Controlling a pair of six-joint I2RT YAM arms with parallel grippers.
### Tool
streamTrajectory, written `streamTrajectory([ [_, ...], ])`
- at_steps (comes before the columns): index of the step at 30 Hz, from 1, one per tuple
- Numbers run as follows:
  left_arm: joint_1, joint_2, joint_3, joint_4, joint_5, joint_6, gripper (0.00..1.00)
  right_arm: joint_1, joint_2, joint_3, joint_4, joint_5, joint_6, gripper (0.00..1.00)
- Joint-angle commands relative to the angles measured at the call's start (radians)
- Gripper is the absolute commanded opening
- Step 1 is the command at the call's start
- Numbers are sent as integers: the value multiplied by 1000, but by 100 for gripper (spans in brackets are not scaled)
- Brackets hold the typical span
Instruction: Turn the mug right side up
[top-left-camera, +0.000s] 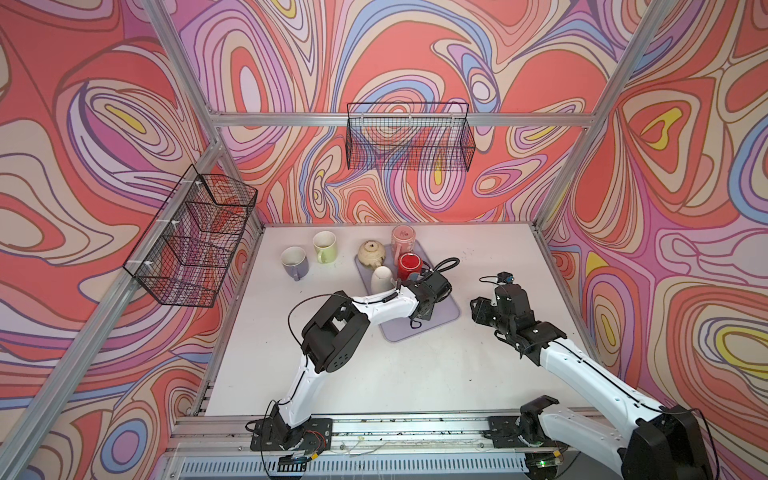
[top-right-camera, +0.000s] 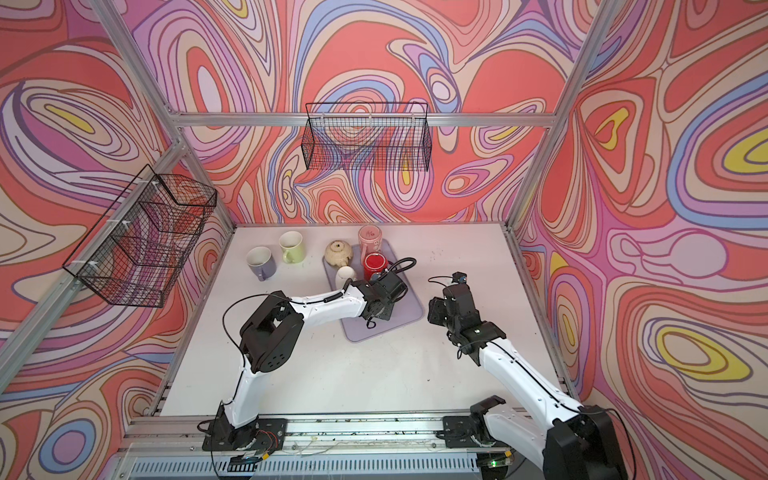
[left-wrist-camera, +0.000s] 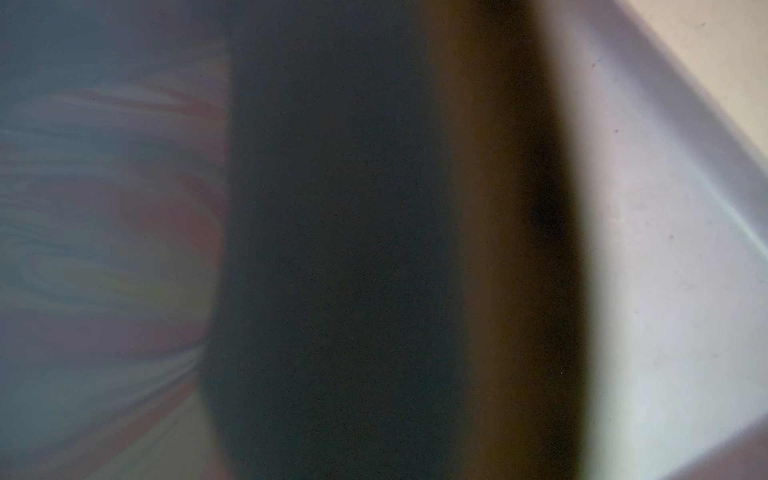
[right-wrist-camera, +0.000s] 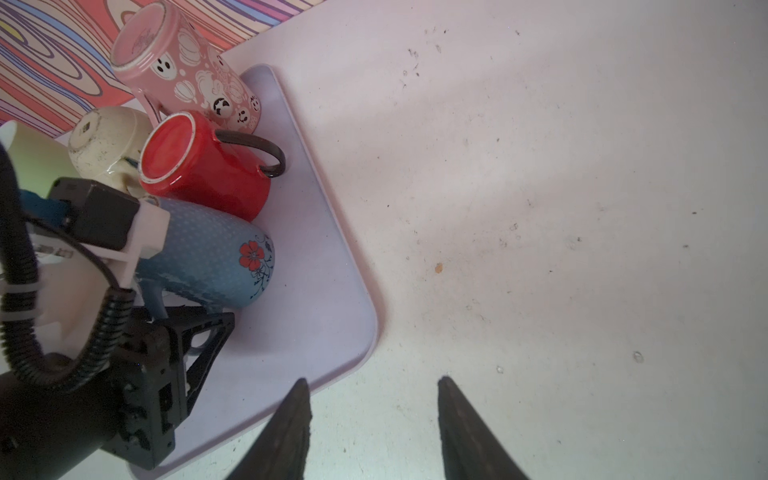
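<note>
Watching the left arm (top-left-camera: 386, 305) leaning over the lavender tray (top-left-camera: 444, 313) at the middle of the bench (top-left-camera: 478, 374), I am seeing its tip sitting right at the blue flowered mug (right-wrist-camera: 208, 257). That mug is standing on the tray just at the red mug's (top-left-camera: 409, 264) 6 o'clock, its upper end hiding behind the left wrist camera. One black finger (right-wrist-camera: 208, 336) is overlapping the blue handle, but I am not managing to tell whether the left jaws are gripping it or standing clear of it. The left wrist view is giving me only a dark blur. Off at the tray's 3 o'clock, the right arm (top-left-camera: 513, 309) is hovering over bare bench. The right jaws are standing apart at a middling gap, fingertips (right-wrist-camera: 453, 415) holding nothing.
</note>
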Motion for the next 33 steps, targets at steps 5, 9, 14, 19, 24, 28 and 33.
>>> streamTrajectory([
  [5,8,-45,-59,11,34,3,23,-5,-23,8,-34,19,6,51],
  [9,8,-63,-88,32,52,8,21,-5,-31,9,-40,17,12,50],
  [14,6,-97,-142,69,84,35,20,-4,-48,11,-64,24,14,50],
  [19,0,-115,-197,108,104,55,22,-4,-60,10,-82,37,12,50],
  [24,-3,-118,-213,124,108,60,37,-4,-50,10,-78,32,15,50],
  [28,-2,-113,-197,113,92,80,37,-5,-48,9,-73,29,17,50],
  [33,-2,-102,-193,116,93,98,29,-5,-49,1,-71,35,22,50],
])
